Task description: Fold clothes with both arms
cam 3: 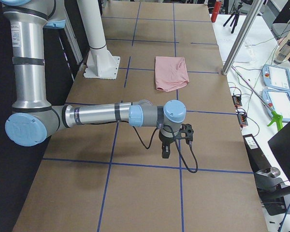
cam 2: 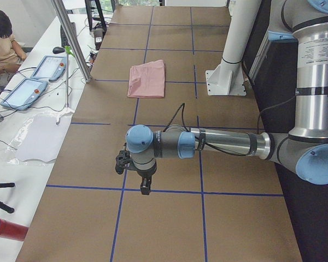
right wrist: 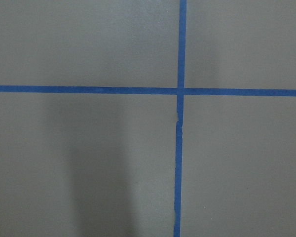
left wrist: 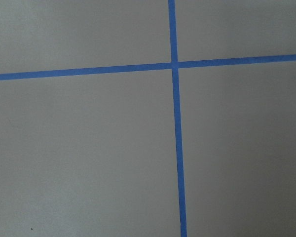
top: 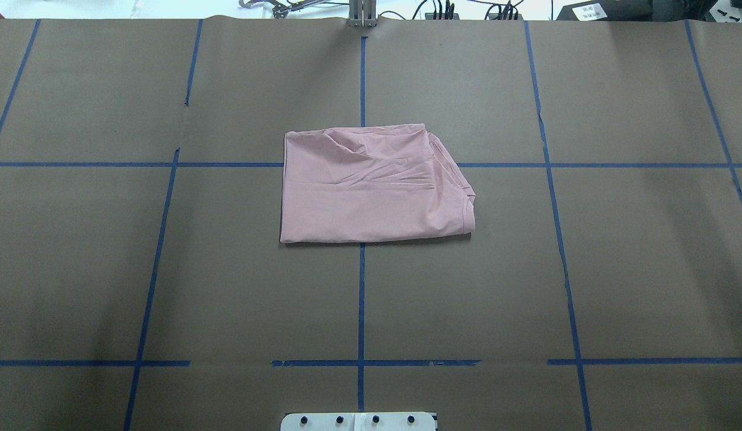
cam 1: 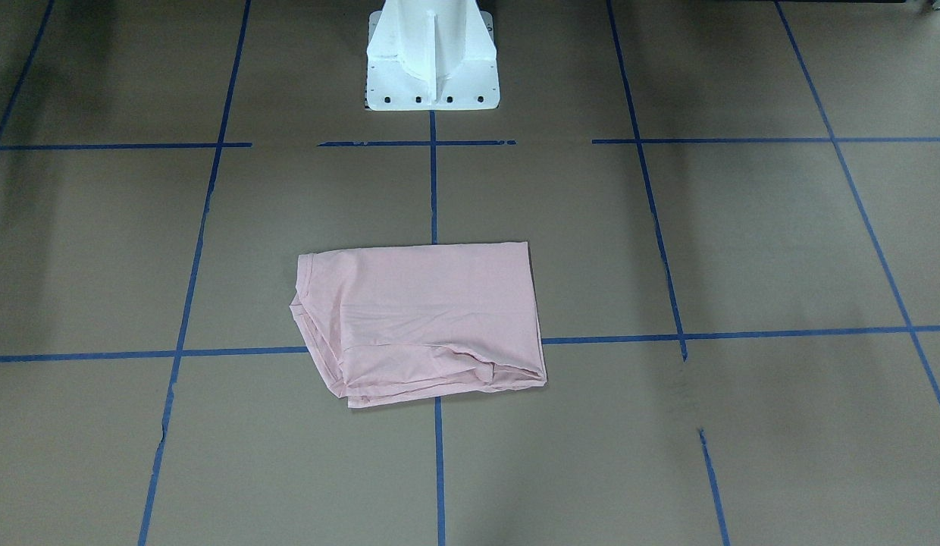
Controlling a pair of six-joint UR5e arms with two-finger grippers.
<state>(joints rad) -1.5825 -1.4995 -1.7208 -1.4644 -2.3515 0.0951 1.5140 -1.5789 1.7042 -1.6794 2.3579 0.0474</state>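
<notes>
The clothes are one pale pink T-shirt (cam 1: 421, 318) folded into a rough rectangle, plain side up, lying flat at the table's middle (top: 371, 185). It also shows far off in both side views (cam 2: 147, 79) (cam 3: 170, 72). Neither arm touches it. The left gripper (cam 2: 145, 185) hangs high over bare table at the robot's left end, far from the shirt. The right gripper (cam 3: 165, 150) hangs the same way at the robot's right end. Both show only in the side views, so I cannot tell whether they are open or shut. Both wrist views show only brown table and blue tape.
The brown paper table (top: 167, 269) carries a blue tape grid. A white pedestal (cam 1: 432, 61) stands at the robot's side. A metal pole (cam 2: 71, 38) rises at the far edge. A person (cam 2: 0, 38) sits by teach pendants (cam 2: 24, 93) on a white side table.
</notes>
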